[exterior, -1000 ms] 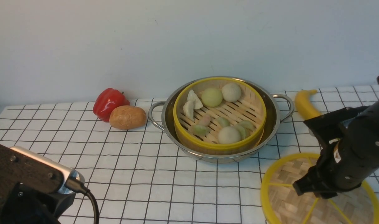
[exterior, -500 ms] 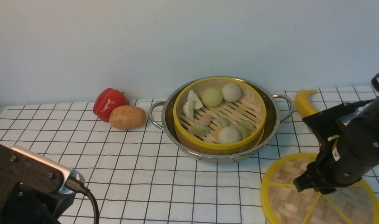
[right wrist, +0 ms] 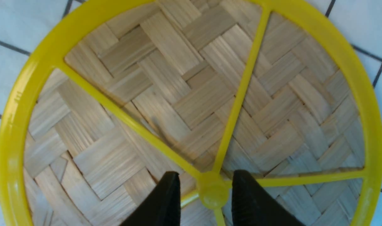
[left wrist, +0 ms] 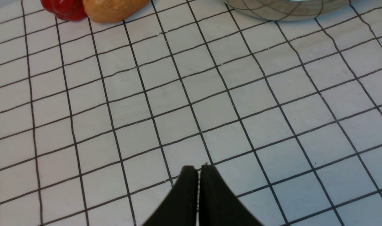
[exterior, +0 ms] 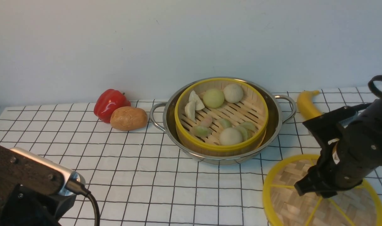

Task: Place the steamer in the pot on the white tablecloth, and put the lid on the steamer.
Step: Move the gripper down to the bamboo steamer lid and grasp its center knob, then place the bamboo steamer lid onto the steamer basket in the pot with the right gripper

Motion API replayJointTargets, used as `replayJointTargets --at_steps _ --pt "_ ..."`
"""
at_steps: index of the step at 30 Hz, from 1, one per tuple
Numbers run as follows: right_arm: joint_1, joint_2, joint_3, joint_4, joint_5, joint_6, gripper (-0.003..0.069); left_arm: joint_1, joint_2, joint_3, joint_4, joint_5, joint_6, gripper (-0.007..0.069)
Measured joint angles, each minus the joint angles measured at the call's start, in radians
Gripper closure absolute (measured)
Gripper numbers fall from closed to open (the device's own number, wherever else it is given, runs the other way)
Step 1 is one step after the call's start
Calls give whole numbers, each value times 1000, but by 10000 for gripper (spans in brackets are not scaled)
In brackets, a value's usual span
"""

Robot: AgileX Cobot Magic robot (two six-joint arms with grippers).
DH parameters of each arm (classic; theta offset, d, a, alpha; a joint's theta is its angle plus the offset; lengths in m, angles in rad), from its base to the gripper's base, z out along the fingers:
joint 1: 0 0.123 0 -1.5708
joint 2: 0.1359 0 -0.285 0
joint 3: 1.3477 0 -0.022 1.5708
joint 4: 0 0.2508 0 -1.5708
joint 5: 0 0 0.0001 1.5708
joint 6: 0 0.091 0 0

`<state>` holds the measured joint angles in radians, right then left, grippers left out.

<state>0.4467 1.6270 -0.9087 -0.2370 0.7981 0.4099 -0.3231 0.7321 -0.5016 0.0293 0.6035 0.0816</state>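
Right gripper point(right wrist: 206, 174), nudged slightly leftward over the past second, angles down over the lid point(exterior: 286, 204) lying on the tablecloth point(exterior: 140, 175) beside the pot point(exterior: 274, 125) holding the steamer point(exterior: 220, 149), its spread fingers point(right wrist: 166, 204) straddling the knob point(right wrist: 212, 190) without gripping; left gripper point(left wrist: 198, 168) closed, empty.

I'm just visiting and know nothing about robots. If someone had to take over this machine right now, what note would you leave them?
Left gripper: shut, empty, above bare white tablecloth.
Right gripper: open over the lid, jaws either side of its centre knob, not gripping.
Steamer: sitting in the pot, uncovered.
Lid: flat on the cloth, to the pot's near right.
Done: steamer in pot.
Left: grip the knob, lift the lid, set it on the steamer.
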Motion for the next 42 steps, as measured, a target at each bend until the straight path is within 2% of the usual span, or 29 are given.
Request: replayJointTargets --at_steps 3,9,13,20,23,27,31,32,37,42 --pt "0 27 0 0 -1 19 408 0 0 0 0 0 0 623" --pt "0 29 0 -3 13 38 518 0 0 0 0 0 0 623" --pt "0 22 -4 -3 67 38 518 0 0 0 0 0 0 623" --pt "0 -76 -120 35 314 6 518 0 0 0 0 0 0 623" --pt "3 -120 -255 91 379 -50 518 0 0 0 0 0 0 623" --pt "27 -71 -446 121 386 -95 518 0 0 0 0 0 0 623" --pt "49 113 -697 127 426 -104 518 0 0 0 0 0 0 623" --pt "49 124 -697 127 427 -104 518 0 0 0 0 0 0 623" --pt "51 406 -1063 140 431 -114 518 0 0 0 0 -2 0 623" --pt "51 533 -1268 186 432 -135 518 0 0 0 0 -2 0 623"
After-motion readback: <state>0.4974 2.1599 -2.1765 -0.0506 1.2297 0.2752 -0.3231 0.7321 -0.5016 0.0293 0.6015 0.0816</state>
